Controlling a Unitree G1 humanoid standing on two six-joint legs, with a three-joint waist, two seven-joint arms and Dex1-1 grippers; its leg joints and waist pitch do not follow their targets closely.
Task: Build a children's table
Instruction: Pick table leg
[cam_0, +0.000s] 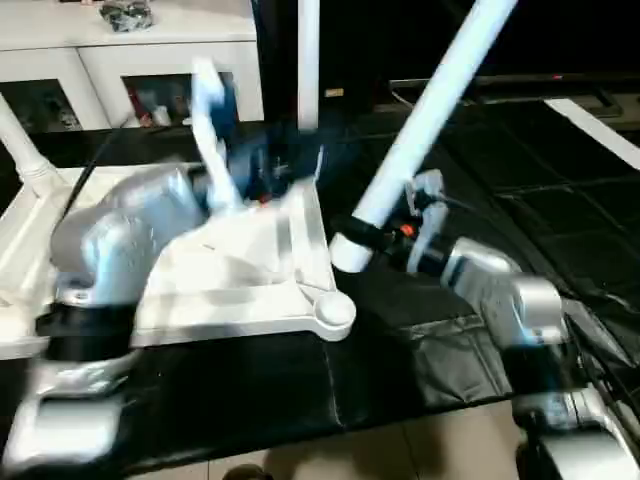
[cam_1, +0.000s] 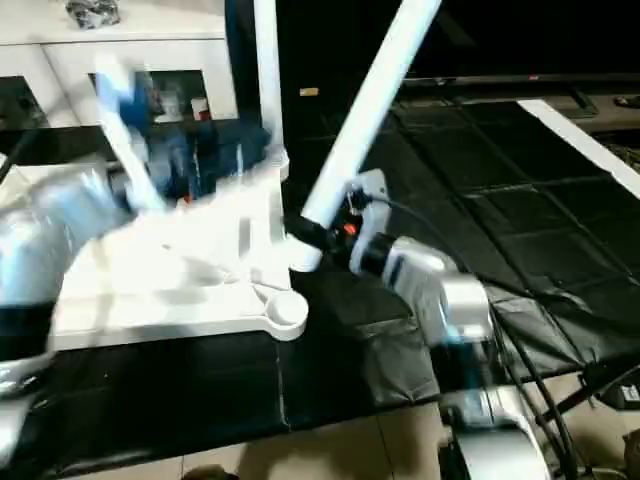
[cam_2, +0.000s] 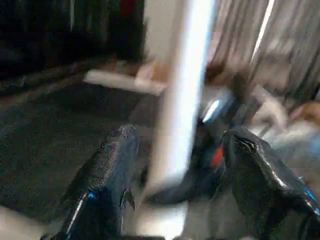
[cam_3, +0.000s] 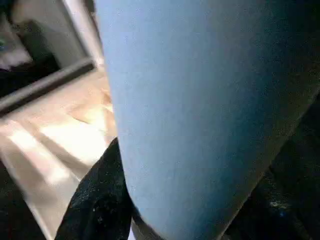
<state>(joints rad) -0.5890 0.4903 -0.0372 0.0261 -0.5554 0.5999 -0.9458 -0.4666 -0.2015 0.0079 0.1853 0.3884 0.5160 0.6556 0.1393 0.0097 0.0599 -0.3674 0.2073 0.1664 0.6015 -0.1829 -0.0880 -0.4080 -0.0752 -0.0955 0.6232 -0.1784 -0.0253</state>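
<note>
On a black mat (cam_0: 420, 350), the right hand (cam_0: 350, 238) gripped a tilted leg (cam_0: 420, 125) near its lower end, just beside the upturned top (cam_0: 250, 290), while the left hand (cam_2: 175, 175) hovered over it, fingers (cam_2: 107, 175) apart.

Right end effector (cam_0: 372, 236) clamped (on leg); left end effector (cam_2: 175, 165) open.
</note>
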